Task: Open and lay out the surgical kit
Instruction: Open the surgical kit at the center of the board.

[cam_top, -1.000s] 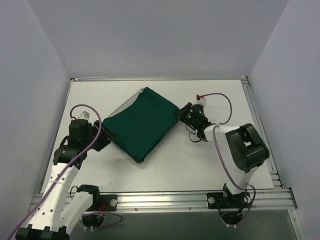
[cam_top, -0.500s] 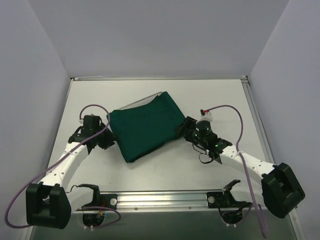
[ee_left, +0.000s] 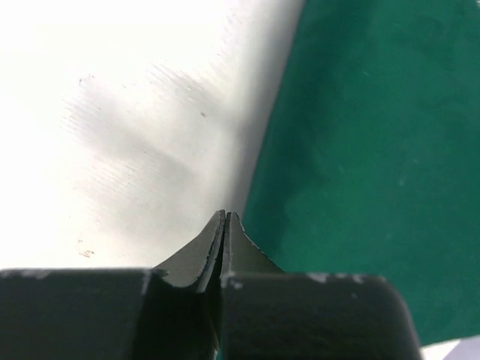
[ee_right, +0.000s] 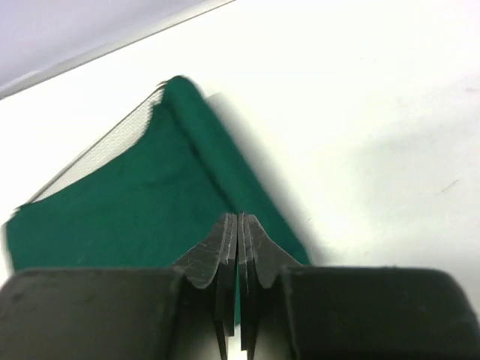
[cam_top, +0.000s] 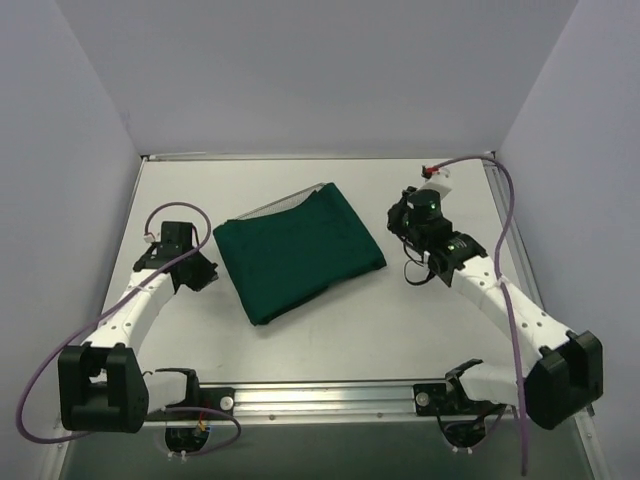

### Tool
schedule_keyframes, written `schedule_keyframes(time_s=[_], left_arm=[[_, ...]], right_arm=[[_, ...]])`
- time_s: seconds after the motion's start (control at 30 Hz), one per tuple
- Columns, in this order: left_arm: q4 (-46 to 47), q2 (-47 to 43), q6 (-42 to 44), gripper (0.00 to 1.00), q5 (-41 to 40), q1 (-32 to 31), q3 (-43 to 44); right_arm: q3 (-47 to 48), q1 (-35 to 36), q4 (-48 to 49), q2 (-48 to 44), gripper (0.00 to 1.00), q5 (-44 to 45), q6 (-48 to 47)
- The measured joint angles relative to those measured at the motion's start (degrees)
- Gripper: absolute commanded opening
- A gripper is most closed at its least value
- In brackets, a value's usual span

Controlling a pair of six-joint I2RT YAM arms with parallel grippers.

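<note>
Lying on the tabletop: a large dark green cloth drape (cam_top: 298,252), folded into a flat bundle, sits mid-way across the white tabletop (cam_top: 330,330), between the two arms.
Tray: a strip of the silver wire-mesh tray (cam_top: 280,203) shows only along the bundle's far edge; the cloth covers the rest.
Left claw: the left claw (cam_top: 210,272) has its fingers pressed together on nothing. In the wrist view the tips (ee_left: 225,214) sit over bare tabletop, just beside the drape's left edge.
Right claw: the right claw (cam_top: 393,216) is also closed and empty, its tips (ee_right: 238,216) pointing toward the drape's right corner. The overhead view shows it near that corner but apart from it.
Change, bundle: a second ago it lay as a diamond; it has since turned clockwise in the overhead view.
Change, claws: a second ago each met a side corner of the cloth; both have now drawn back from it, the right one toward the far right.
</note>
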Motion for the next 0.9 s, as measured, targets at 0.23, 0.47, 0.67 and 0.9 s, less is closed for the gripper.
schedule_keyframes(time_s=[0.23,0.47,0.67,0.9], left_arm=[[-0.3,10.8,3.3,0.02,1.2,1.9,6.4],[0.0,25.9,7.3,0.02,9.7,1.5,14.4],[-7.6,37.0,10.2,0.02,12.9,-0.4,26.1],[-16.0,46.8,13.7,0.02,13.5,-0.8,42.8]], right_arm=[[16.5,-5.0,-2.4,24.0,0.00,0.6,-8.3],[29.2,-8.1,-8.9,42.1,0.00,-4.9,-12.8],[31.5,-8.4,-14.4,50.4,0.00,-10.3,-13.2],[32.3,-10.1,-19.6,51.0,0.00,-14.8,-13.3]])
